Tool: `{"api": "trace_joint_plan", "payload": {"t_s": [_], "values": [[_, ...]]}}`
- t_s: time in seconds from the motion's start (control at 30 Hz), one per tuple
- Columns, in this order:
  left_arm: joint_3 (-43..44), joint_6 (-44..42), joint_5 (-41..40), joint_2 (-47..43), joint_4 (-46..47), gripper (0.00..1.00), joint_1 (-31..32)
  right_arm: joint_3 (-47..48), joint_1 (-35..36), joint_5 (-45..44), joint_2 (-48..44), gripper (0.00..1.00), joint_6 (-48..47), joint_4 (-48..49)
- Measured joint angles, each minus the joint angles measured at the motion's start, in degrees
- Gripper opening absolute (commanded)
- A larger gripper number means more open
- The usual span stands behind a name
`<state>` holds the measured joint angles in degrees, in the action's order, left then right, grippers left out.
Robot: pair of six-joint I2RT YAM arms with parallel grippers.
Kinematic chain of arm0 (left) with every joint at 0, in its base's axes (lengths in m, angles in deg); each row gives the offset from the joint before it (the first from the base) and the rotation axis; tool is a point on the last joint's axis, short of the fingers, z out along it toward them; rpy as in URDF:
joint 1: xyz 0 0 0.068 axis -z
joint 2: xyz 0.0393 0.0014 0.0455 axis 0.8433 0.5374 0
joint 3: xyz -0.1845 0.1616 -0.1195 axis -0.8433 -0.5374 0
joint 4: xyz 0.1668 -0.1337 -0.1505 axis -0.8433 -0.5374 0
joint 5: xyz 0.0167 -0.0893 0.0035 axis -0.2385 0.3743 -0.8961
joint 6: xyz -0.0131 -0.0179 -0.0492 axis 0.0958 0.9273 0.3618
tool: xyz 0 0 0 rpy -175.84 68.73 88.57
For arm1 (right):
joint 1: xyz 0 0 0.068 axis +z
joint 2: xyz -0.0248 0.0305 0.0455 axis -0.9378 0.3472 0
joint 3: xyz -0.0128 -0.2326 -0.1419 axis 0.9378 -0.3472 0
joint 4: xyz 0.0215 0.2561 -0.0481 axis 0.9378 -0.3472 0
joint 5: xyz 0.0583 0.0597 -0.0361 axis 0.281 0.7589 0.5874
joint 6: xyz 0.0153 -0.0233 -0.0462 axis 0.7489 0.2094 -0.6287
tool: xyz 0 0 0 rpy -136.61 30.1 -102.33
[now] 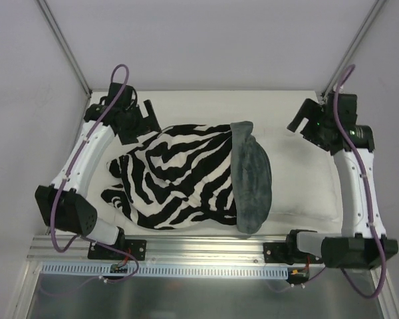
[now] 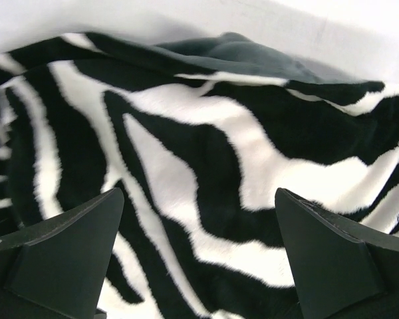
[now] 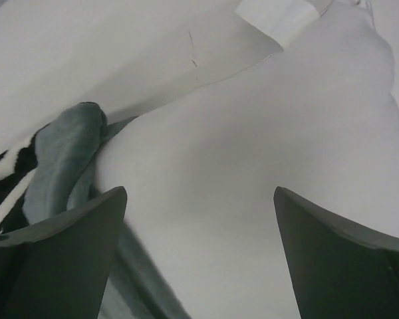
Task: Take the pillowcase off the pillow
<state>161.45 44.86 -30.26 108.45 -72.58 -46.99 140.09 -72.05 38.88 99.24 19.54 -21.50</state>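
Gaping left jaws facing pillowcase (image 2: 206,166), right jaws released, facing pillow (image 3: 266,153)

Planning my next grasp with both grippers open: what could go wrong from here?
1. The grey rim of the pillowcase appears to wrap the left end of the pillow. With the right gripper open above the pillow, pulling the case may simply drag the pillow along.
2. The left gripper hangs open over bunched zebra folds. Closing there might pinch several layers and tighten the rim instead of freeing it.
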Motion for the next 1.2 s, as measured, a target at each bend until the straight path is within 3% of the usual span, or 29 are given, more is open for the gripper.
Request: {"api": "trace_joint_plan", "payload": {"t_s": [0.17,0.2,0.27,0.3,0.37,0.4,0.67,0.97,1.2], "values": [[6.0,0.0,0.5,11.0,0.5,0.99,5.7,-0.8,4.2,-4.5,12.8,0.99,-1.0,0.9],[7.1,0.0,1.1,13.0,0.7,0.97,6.4,-2.5,4.5,-4.8,14.3,0.95,-0.9,1.3],[8.9,0.2,2.5,16.9,0.9,0.77,7.6,-6.6,4.9,-4.2,16.3,0.78,-0.7,3.3],[9.5,0.4,3.1,18.6,1.2,0.53,8.0,-8.6,5.0,-3.9,17.0,0.48,-0.5,4.7],[10.0,0.6,4.7,21.2,1.6,0.26,8.3,-10.8,5.0,-2.4,17.7,0.01,-0.2,7.5],[10.0,0.6,5.4,21.9,2.0,0.00,8.3,-11.4,5.0,-1.4,17.7,0.01,0.3,8.9],[8.1,0.6,5.3,17.6,3.0,0.00,6.4,-14.1,4.4,-0.8,11.3,0.01,2.6,12.2],[0.0,2.1,12.8,-2.5,1.5,0.00,-9.8,-18.6,-1.5,4.2,-1.4,0.01,6.8,9.8],[-0.3,2.2,23.4,-6.7,-2.1,0.00,-25.7,-19.1,-9.3,13.2,-5.9,0.01,9.3,7.2]]}}
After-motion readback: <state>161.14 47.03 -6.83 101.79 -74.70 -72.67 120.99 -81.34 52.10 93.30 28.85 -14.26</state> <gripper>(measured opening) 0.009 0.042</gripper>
